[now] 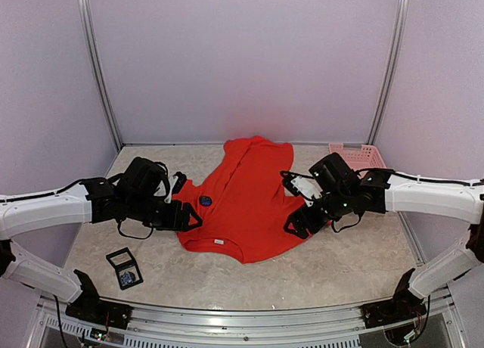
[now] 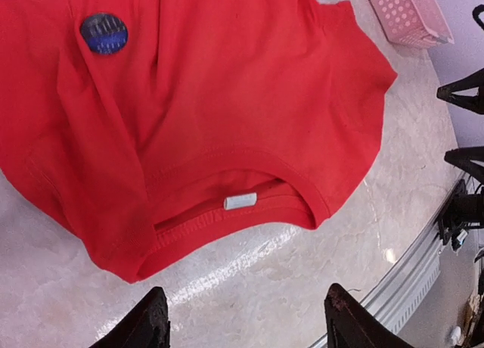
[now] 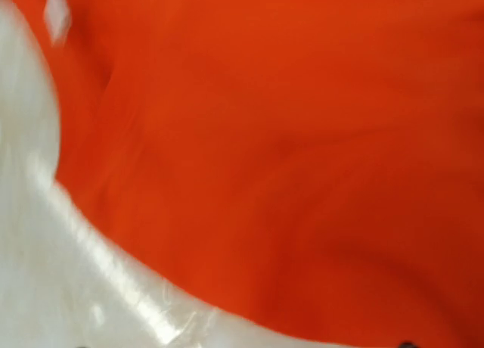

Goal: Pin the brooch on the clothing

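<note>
Probably lab booth: plain lilac walls (image 1: 242,60), aluminium posts (image 1: 97,68).

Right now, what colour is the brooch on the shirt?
Brooch: dark blue, brighter blue centre; clearest from left wrist.

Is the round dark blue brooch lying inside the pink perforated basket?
No, the brooch sits on the bright red T-shirt, apart from the basket.
</note>
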### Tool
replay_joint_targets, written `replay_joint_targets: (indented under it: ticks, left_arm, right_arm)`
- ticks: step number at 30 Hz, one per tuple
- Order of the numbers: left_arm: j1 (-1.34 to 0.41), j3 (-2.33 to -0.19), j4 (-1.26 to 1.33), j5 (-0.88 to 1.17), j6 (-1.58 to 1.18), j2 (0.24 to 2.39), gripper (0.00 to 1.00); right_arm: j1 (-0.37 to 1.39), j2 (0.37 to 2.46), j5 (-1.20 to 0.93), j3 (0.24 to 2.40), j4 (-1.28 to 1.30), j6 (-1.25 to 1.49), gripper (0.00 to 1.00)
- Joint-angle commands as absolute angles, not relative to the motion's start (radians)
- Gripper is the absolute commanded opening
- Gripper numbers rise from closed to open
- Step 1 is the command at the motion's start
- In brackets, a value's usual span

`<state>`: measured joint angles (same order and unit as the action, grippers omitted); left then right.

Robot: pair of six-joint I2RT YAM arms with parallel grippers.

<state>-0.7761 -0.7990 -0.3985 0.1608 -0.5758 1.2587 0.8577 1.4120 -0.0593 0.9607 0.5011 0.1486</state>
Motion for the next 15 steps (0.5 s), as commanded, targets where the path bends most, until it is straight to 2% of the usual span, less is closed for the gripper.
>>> replay_joint_targets:
  ticks: [1, 4, 6, 10, 15]
  left_arm:
    - [-0.67, -0.922, -0.444, 0.017, -0.484, 1.197, 0.66]
    - [-0.497, -0.947, -0.368, 0.039, -0.468, 1.28, 0.6]
    - [-0.458, -0.98, -0.339, 0.03, -0.437, 1.373, 0.6]
    - [-0.412, -1.041, -0.313, 0.003, -0.406, 1.606, 0.68]
    - [-0.399, -1.094, -0.277, 0.009, -0.396, 1.809, 0.73]
  right_arm:
    - [0.69, 1.339, 0.084, 0.928, 0.465, 0.385, 0.75]
    - [0.633, 1.427, 0.165, 0.942, 0.43, 0.424, 0.7]
    - [0.618, 1.517, 0.237, 0.983, 0.452, 0.426, 0.7]
    - [0.595, 1.693, 0.287, 1.054, 0.498, 0.422, 0.75]
    - [0.595, 1.784, 0.214, 1.03, 0.478, 0.434, 0.76]
